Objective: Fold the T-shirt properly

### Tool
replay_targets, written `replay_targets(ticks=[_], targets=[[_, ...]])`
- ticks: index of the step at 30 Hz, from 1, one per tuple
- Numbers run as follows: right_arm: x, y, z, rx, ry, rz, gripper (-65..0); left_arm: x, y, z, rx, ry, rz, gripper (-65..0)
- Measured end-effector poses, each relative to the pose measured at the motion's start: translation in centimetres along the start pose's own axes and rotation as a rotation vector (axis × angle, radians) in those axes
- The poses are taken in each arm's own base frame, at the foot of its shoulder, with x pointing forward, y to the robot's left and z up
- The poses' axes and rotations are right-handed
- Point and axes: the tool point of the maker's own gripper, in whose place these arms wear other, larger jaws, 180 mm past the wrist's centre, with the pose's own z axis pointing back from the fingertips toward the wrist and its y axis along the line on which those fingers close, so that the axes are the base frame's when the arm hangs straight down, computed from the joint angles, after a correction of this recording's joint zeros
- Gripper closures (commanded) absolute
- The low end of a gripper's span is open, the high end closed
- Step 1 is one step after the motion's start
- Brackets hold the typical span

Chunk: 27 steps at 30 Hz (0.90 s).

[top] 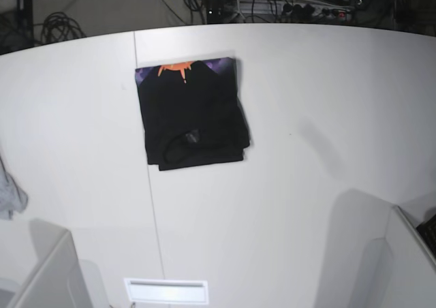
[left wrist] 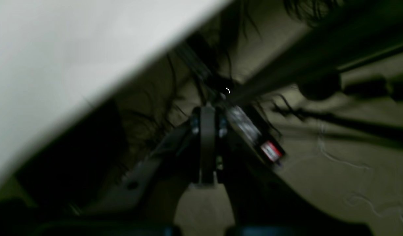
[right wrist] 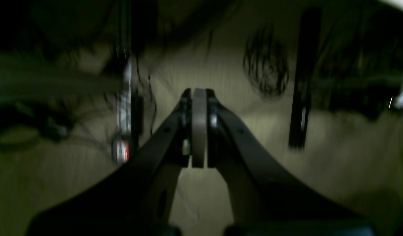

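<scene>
The T-shirt (top: 193,117) lies folded into a compact rectangle on the white surface (top: 306,172), orange-and-purple print showing at its far edge. We see both the left end effector (left wrist: 207,144) and right end effector (right wrist: 199,127) pinched closed, empty, apparently over the floor. To finish well, we would only square loose edges. No legible writing.

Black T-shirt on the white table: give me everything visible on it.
The black cloth T-shirt lies folded into a compact, roughly square bundle, flat on the white table, left of centre in the base view. An orange-and-purple print shows along its far edge. The neckline opening shows near its front edge. Nothing but the table touches it; neither gripper is near.
</scene>
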Motion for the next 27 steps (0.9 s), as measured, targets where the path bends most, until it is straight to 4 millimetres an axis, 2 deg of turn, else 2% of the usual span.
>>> replay_targets(ticks=[2,6,8,12,14,16,20,22,24,27], targets=[[-1.4,0.9,0.0,0.022,0.076,-0.002,0.0,-1.5,-0.6,0.2,-0.014,0.035,0.024,0.0],[-7.7,4.5,0.7,0.122,0.354,0.008,0.0,-5.1,-1.5,-0.4,-0.042,0.116,0.075,0.0],[-10.1,6.3,0.6,0.171,0.456,0.019,0.0,-6.7,-2.1,-0.9,-0.066,0.147,0.099,0.0],[-11.9,8.4,-1.2,0.238,0.520,0.086,0.0,-10.8,-4.4,-1.8,-0.134,0.249,0.148,0.0],[-13.3,9.2,-1.5,0.264,0.562,0.116,0.0,-12.3,-5.4,-2.5,-0.166,0.291,0.166,0.0],[-15.0,9.6,-1.6,0.277,0.614,0.136,0.0,-13.2,-5.7,-3.3,-0.176,0.303,0.186,0.0],[-18.5,9.5,-3.0,0.270,0.721,0.170,0.0,-16.1,-4.4,-4.0,-0.154,0.379,0.224,0.0],[-19.3,8.6,-4.5,0.244,0.744,0.176,0.0,-17.8,-4.5,-4.2,-0.148,0.431,0.254,0.0],[-19.8,8.1,-5.8,0.229,0.779,0.125,0.0,-18.7,-4.5,-4.9,-0.140,0.456,0.291,0.0],[-20.0,8.9,-7.2,0.352,0.792,0.087,0.0,-18.7,-4.7,-6.6,-0.134,0.451,0.337,0.0]])
